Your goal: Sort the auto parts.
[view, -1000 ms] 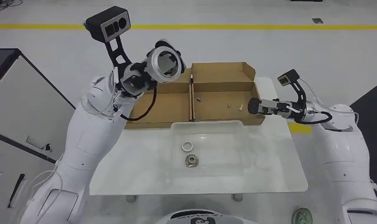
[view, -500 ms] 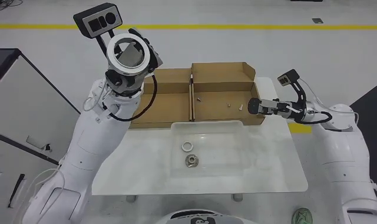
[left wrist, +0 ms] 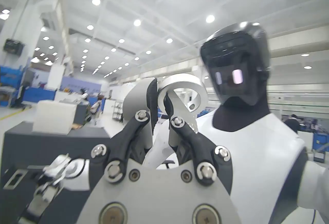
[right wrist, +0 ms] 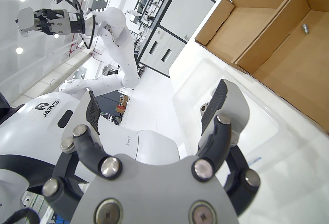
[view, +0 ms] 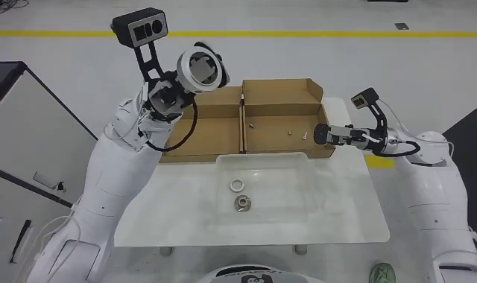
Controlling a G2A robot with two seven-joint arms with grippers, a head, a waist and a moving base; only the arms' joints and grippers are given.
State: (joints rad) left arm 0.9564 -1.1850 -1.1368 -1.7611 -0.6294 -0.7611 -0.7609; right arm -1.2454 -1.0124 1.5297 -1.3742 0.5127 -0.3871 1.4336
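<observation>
High off the table's left end, the left gripper (left wrist: 160, 96) has its fingers pinched shut on the wall of a broad silver metal ring (left wrist: 181, 80), one pad inside the bore and one outside. From the left wrist, the fingers and linkage hide the ring's lower arc, and a small fitting low on its side is too blurred to name. Seen from above, the ring (view: 218, 71) faces upward, beyond the gripper's tips and over the floor, with open air all round it. Below and to the right of that hand lies the left compartment (view: 212, 130) of a two-bay cardboard box, its near left corner covered by the arm. The right compartment (view: 279, 123) holds a few small bolts (view: 288, 132), too small to tell apart. Nearer the robot, touching the box's front wall, sits a clear plastic tray (view: 298, 197) holding a white ring (view: 236, 185) and a grey flanged part (view: 242, 202). The right gripper (right wrist: 156, 104) hangs wide open and empty by the box's right front corner, one finger partly hiding the tray's parts; bare white table (view: 350, 212) lies open just beneath it.
</observation>
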